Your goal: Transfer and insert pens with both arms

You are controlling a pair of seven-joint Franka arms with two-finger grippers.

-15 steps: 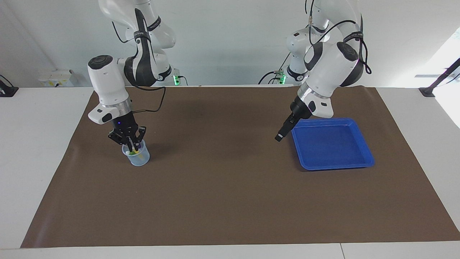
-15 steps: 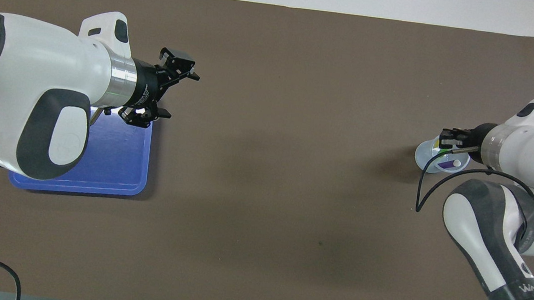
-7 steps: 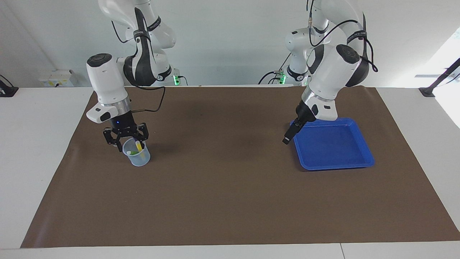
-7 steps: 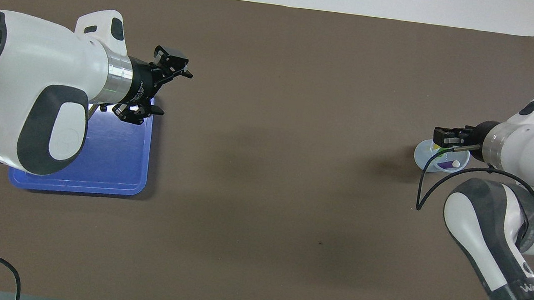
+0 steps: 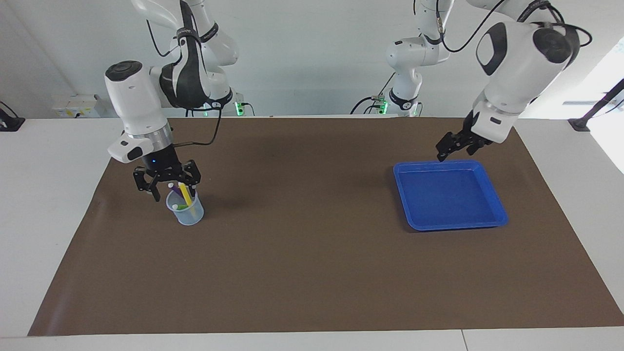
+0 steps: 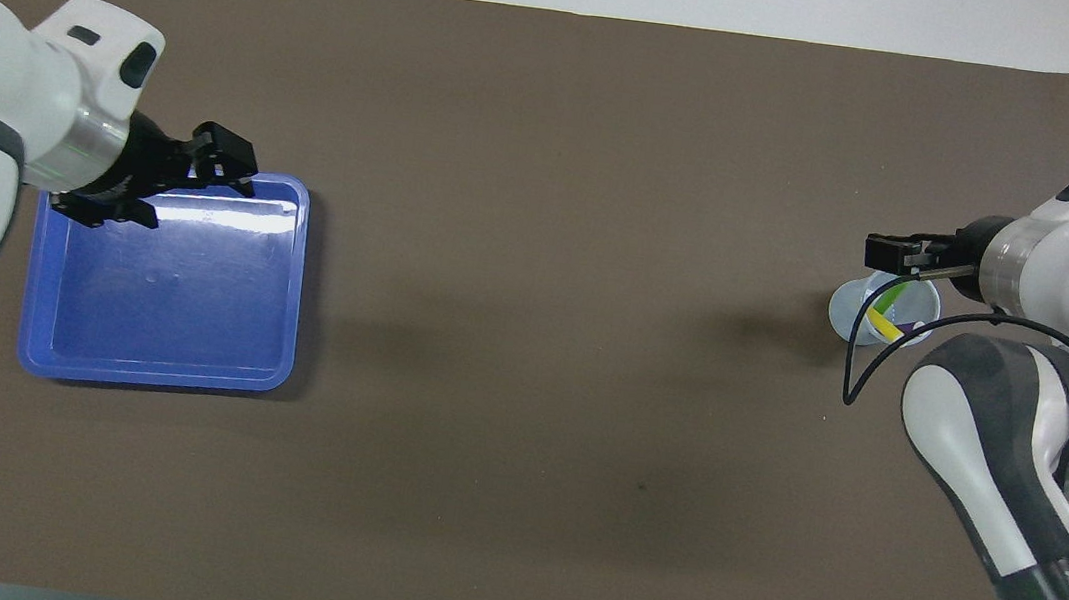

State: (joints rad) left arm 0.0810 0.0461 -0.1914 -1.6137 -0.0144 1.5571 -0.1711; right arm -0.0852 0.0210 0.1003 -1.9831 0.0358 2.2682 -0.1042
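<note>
With all 3 pens (image 5: 184,194) seemingly in the cup (image 5: 186,210) near the table's right-arm end, the wide, empty right tool (image 5: 166,181) just above could tip it, while the left tool (image 5: 451,146), also wide, sweeps over the blue tray (image 5: 497,207).

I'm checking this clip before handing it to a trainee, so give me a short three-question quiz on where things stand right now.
1. True or false: the shallow blue plastic tray holds a pen.
2. Where does the yellow pen stand? A) in the clear plastic cup B) on the brown mat C) in the tray
3. Fill in: the right gripper hangs over the ____ with jaws open, while the left gripper sweeps over the tray's edge farther from the robots, holding nothing.

Key: 1 false, the tray is bare. 2 A, leaning in the cup with a green pen. 3 cup.
</note>
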